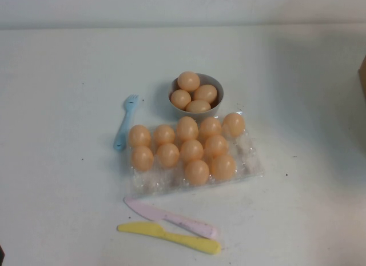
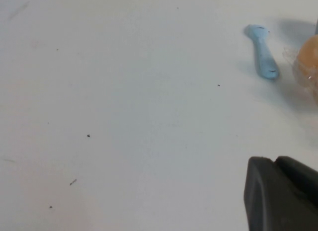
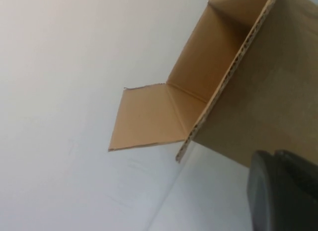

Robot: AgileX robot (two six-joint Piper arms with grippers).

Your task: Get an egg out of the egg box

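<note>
In the high view, the flat, clear, crinkly plastic egg box (image 1: 251,157) lies near the middle of the white table (image 1: 63,77), holding about eleven small, smooth, matt peach-orange eggs in its moulded cups; the egg (image 1: 197,171) nearest the table's near edge stands freest, with empty cups to its left. A small round grey bowl (image 1: 214,83) with four more eggs sits just beyond the box, toward the far edge; a light-blue plastic fork (image 1: 123,123) lies just beside the box's left end, and a pink plastic knife (image 1: 171,218) and a yellow plastic knife (image 1: 169,237) lie toward the near edge. Only the left gripper's tip appears here, at the bottom left corner. The egg looks light, rigid and slippery, likely to roll or squirt from a hard pinch, so a gentle grasp across its widest part from above seems best; the thin tray may lift with it. In the left wrist view, the left gripper (image 2: 280,193) hovers over bare table left of the fork, showing only a dark corner; whether it is apart or together cannot be told. In the right wrist view, the right gripper (image 3: 283,189) hangs beside a brown corrugated cardboard box (image 3: 248,82) at the table's right edge, equally unreadable.
</note>
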